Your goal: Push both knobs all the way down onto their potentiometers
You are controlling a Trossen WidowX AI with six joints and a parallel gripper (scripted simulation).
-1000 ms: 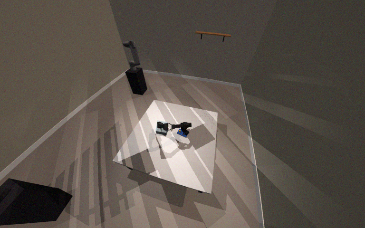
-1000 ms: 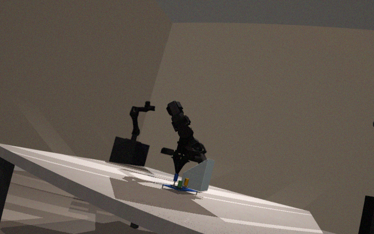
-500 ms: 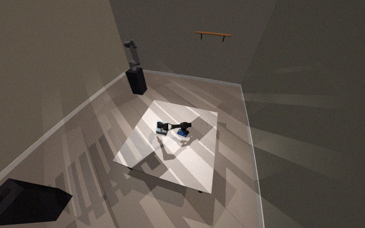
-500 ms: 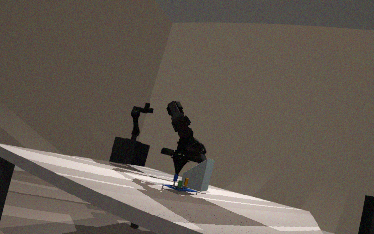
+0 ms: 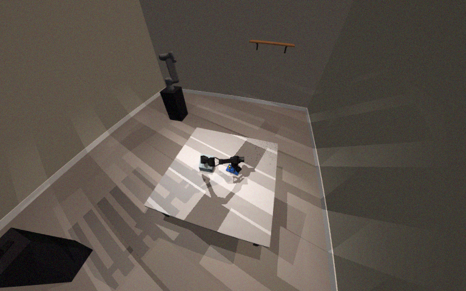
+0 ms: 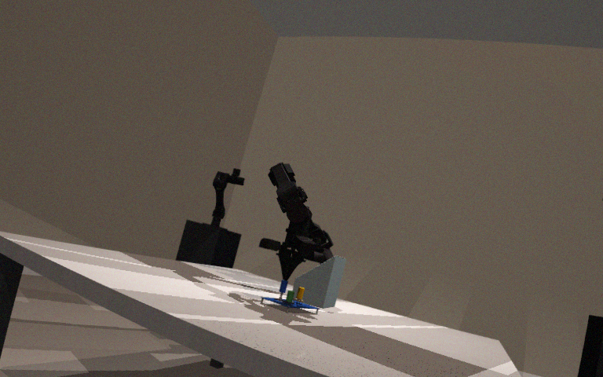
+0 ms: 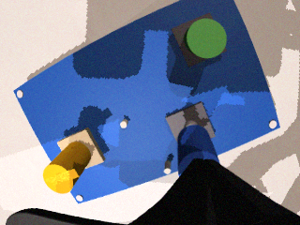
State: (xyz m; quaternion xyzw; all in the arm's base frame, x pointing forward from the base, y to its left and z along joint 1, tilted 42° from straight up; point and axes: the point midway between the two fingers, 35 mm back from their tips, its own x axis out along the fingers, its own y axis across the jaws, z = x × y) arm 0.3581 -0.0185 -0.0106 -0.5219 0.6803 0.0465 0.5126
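The blue circuit board [image 6: 309,306] [image 7: 136,94] [image 5: 236,172] stands on short legs on the table. The blue knob [image 6: 283,287] [image 7: 197,146] sits high, with bare shaft showing between it and its grey potentiometer [image 7: 177,123]. My gripper [image 6: 285,278] [image 7: 202,169] is shut and empty, its tips at the top of the blue knob; whether they touch I cannot tell. The yellow knob [image 6: 300,293] [image 7: 74,159] stands over its tan potentiometer [image 7: 96,157]; any gap is too small to tell. The green knob [image 6: 290,296] [image 7: 206,38] sits low on its dark potentiometer [image 7: 182,35].
A pale blue-grey block [image 6: 334,284] [image 5: 206,167] with a sloped top stands beside the board. Two thin pins [image 7: 124,124] [image 7: 167,171] rise from the board. Another arm [image 5: 172,68] [image 6: 219,197] stands on a black pedestal beyond the table. Shadows cross the table.
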